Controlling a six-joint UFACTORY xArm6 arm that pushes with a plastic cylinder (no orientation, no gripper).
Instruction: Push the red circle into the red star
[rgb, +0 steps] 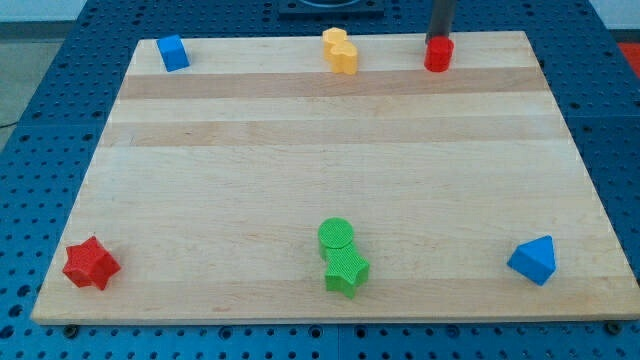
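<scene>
Nearest the camera, the red star (91, 264) waits at the view's bottom left, well apart from the red circle (438, 54) my jawless tip (439, 38) touches at top right, so nearly everything remains.

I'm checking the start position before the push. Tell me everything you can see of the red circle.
The red circle is a small, squat, plain bright red block that looks like plastic. It stands flat on the wooden board near the top edge, towards the view's right. My tip sits right at its far side, apparently touching. No other block touches it; the yellow block lies apart to its left, and the red star is far off at bottom left.
</scene>
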